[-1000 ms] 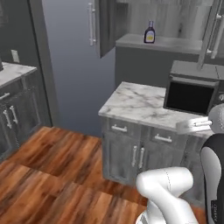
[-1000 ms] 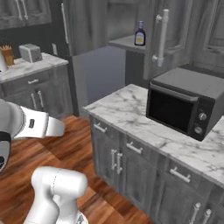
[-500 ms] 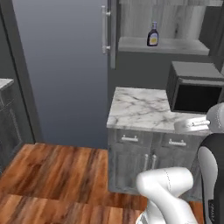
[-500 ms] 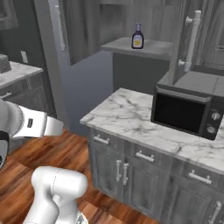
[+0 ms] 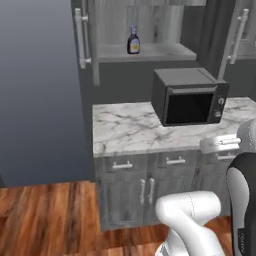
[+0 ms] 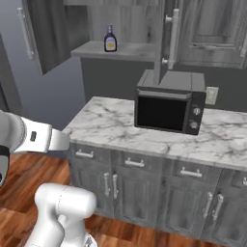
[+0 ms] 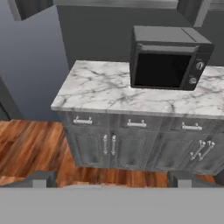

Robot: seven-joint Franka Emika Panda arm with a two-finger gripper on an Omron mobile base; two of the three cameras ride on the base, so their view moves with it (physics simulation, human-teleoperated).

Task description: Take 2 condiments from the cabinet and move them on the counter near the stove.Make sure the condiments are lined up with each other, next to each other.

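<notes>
Gripper [image 7: 109, 183] jaws fully apart, holding nothing, low w/ fingertips facing microwave [image 7: 168, 59]. Sauce bottle [image 5: 133, 41] upright on open cabinet [image 5: 145, 52] shelf, well above and beyond fingers; long axis vertical.

Blue-capped sauce bottle [image 5: 133, 41] upright on cabinet [image 5: 150, 51] shelf

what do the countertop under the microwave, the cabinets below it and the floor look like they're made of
Countertop: looks like polished marble or a marble-look stone, white with grey veins. Cabinets below: seem to be grey-stained wood, going by the faint grain on the panelled doors, with pale metal-looking handles. Floor: appears to be reddish-brown wood planks with a slight sheen; could equally be laminate.
</notes>
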